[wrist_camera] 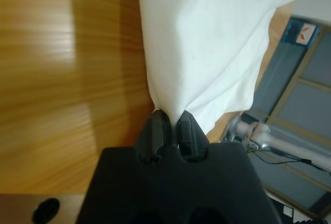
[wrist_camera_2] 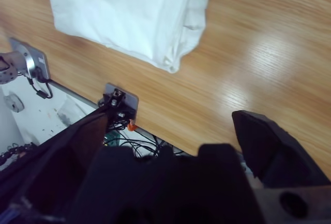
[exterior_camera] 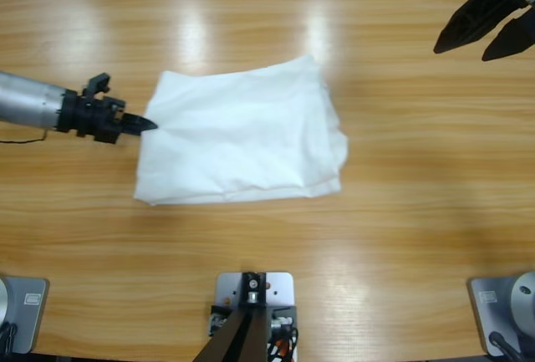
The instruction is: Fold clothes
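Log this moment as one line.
left pincer: shut on T-shirt edge | right pincer: open, raised clear | T-shirt: folded on table

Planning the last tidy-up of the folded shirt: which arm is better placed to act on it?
Left, probably. Its hand is shut on the shirt at its edge, while the right hand hangs open at the far corner, well clear of it.
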`<act>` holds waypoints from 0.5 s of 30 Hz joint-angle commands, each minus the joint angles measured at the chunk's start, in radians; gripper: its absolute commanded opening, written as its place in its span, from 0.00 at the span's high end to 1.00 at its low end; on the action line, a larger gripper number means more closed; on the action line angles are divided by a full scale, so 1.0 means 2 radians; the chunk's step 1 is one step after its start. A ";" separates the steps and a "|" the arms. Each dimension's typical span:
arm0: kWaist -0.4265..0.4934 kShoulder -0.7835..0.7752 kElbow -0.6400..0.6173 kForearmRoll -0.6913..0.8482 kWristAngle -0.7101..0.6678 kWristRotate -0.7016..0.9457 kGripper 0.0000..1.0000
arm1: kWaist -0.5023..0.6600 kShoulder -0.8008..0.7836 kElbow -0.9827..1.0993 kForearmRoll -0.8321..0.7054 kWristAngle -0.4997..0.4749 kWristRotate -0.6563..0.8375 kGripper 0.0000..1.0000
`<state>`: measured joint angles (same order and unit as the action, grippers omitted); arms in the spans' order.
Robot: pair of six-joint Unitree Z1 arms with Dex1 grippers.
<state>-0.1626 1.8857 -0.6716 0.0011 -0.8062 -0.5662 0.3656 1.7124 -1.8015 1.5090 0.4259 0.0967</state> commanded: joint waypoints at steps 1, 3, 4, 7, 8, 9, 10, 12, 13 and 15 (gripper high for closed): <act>0.049 -0.021 -0.002 0.092 0.025 0.041 1.00 | 0.004 0.024 -0.019 0.000 0.016 0.003 0.00; 0.056 -0.016 -0.019 0.120 0.036 0.041 1.00 | 0.004 0.022 -0.019 0.001 0.016 0.003 0.00; 0.061 -0.015 -0.025 0.128 0.041 0.041 1.00 | 0.004 0.020 -0.017 0.001 0.016 0.003 0.00; 0.079 -0.011 -0.038 0.147 0.052 0.041 1.00 | 0.004 0.014 -0.014 0.002 0.016 0.003 0.00; 0.084 -0.009 -0.042 0.151 0.056 0.041 1.00 | 0.004 0.013 -0.015 0.002 0.016 0.003 0.00; 0.089 -0.007 -0.046 0.154 0.059 0.042 1.00 | 0.004 0.012 -0.015 0.003 0.016 0.003 0.00; 0.094 -0.002 -0.052 0.158 0.060 0.046 1.00 | 0.004 0.012 -0.015 0.003 0.015 0.003 0.00; 0.104 0.013 -0.072 0.178 0.061 0.058 1.00 | 0.004 0.011 -0.015 0.004 0.016 0.003 0.00; 0.110 0.021 -0.081 0.186 0.061 0.064 1.00 | 0.004 0.011 -0.015 0.004 0.016 0.003 0.00; 0.120 0.036 -0.097 0.201 0.062 0.076 1.00 | 0.004 0.011 -0.015 0.005 0.016 0.004 0.00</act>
<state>0.0122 1.8601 -0.7768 0.3101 -0.7063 -0.4808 0.3656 1.7222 -1.8381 1.5093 0.4377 0.0967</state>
